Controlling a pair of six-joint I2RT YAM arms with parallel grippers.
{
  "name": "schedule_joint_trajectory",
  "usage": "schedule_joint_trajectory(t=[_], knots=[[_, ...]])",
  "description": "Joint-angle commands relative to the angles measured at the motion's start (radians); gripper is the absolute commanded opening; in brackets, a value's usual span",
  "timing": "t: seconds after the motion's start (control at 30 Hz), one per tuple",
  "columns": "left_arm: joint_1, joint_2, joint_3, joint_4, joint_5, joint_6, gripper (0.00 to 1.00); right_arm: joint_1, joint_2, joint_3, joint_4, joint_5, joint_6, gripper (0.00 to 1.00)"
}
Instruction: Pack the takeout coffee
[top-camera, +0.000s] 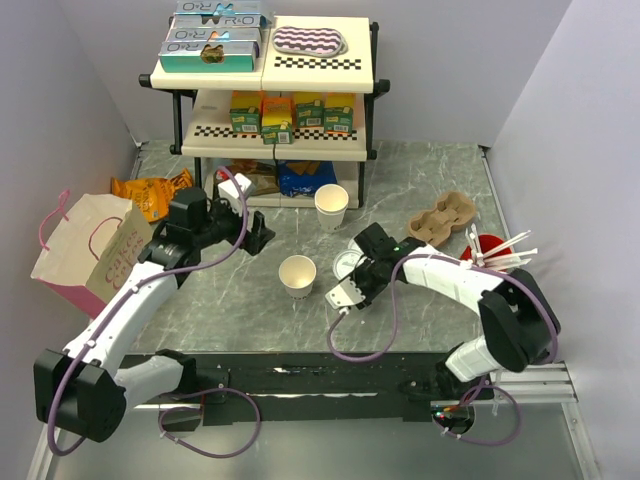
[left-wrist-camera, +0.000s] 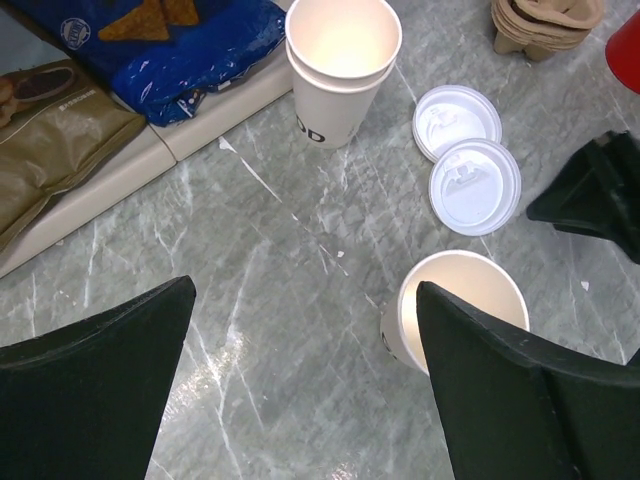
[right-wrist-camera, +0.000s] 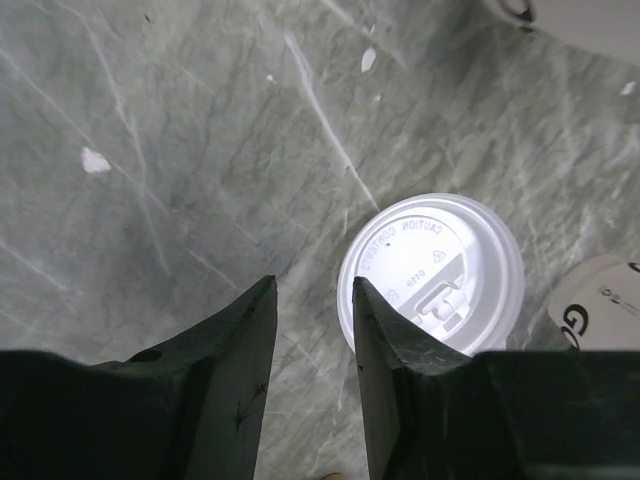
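Lid pickup for the coffee cup (top-camera: 297, 275), lidless and upright at centre of the overhead view. Showed the right gripper (right-wrist-camera: 313, 300) low over the desk (right-wrist-camera: 150, 150), fingers partly parted over bare stone and holding nothing, a white lid (right-wrist-camera: 430, 270) lying just right of the gap in the wrist view. Showed the left gripper (left-wrist-camera: 305, 300) spread wide and empty. Judged best done by shifting rightward until the rim sat between the fingers, then closing gently and lifting level.
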Motion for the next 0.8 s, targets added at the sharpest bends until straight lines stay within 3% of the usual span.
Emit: schedule_joint_trajectory(t=[0.0,0.77], knots=[[0.014,-0.025,-0.011,0.029,-0.002,0.006,0.99,0.008,0.05,0.044,0.061,0.064,-0.058,0.43],[0.036,0.001,-0.005,0.055,0.009,-0.023,0.99,0.007,0.137,0.052,0.112,0.137,-0.02,0.39]])
